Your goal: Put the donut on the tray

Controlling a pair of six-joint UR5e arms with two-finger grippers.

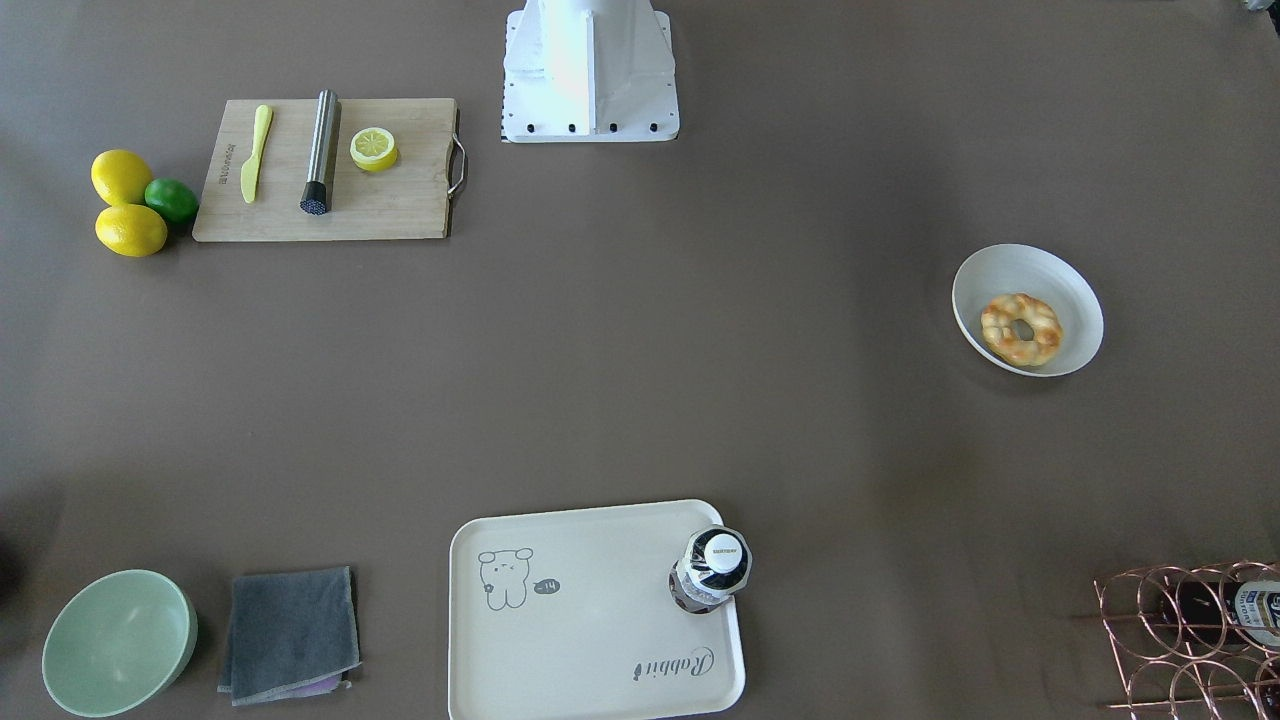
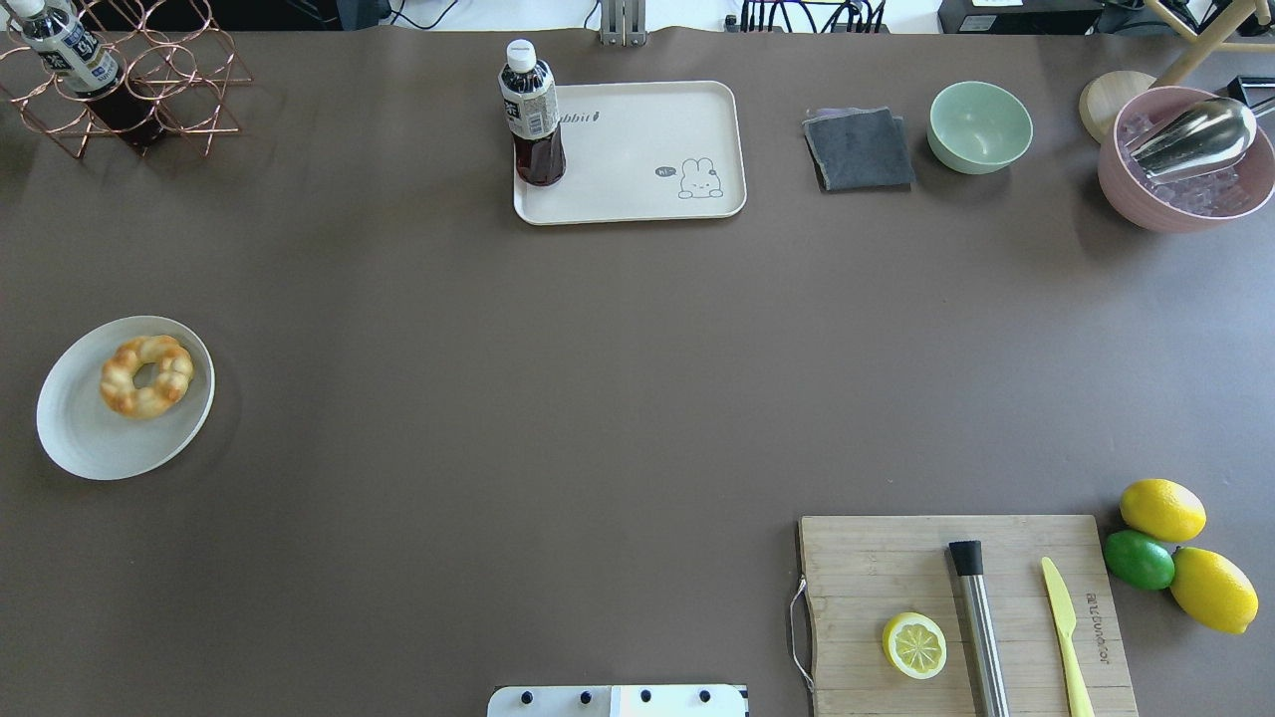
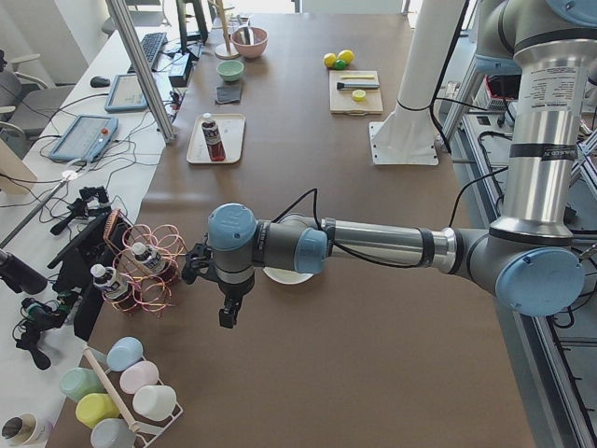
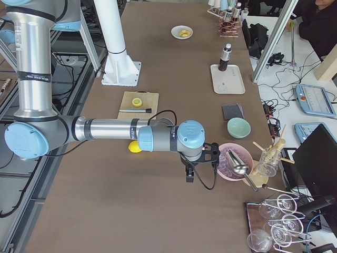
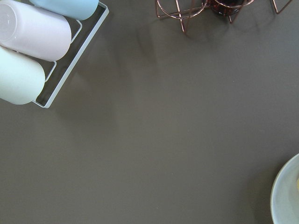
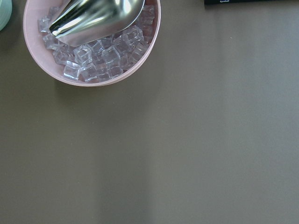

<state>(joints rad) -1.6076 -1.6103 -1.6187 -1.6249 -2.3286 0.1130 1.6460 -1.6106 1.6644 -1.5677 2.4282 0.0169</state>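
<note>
The golden-brown braided donut [image 1: 1021, 329] lies in a white round bowl [image 1: 1075, 290] on the robot's left side of the table; it also shows in the overhead view [image 2: 146, 375]. The cream Rabbit tray [image 1: 600, 610] sits at the far middle edge in the overhead view [image 2: 637, 149], with a dark drink bottle [image 2: 533, 115] standing on one corner. My left gripper [image 3: 227, 317] hangs beyond the bowl near the table's left end. My right gripper [image 4: 189, 176] hangs near the pink ice bowl [image 4: 233, 161]. I cannot tell whether either gripper is open or shut.
A wooden cutting board [image 2: 896, 558] holds a lemon half [image 2: 914, 645], a steel muddler and a yellow knife. Lemons and a lime [image 2: 1139, 559] lie beside it. A green bowl [image 2: 980, 125], grey cloth [image 2: 859, 149], copper bottle rack [image 2: 129, 80] and cup rack [image 5: 32, 51] stand around.
</note>
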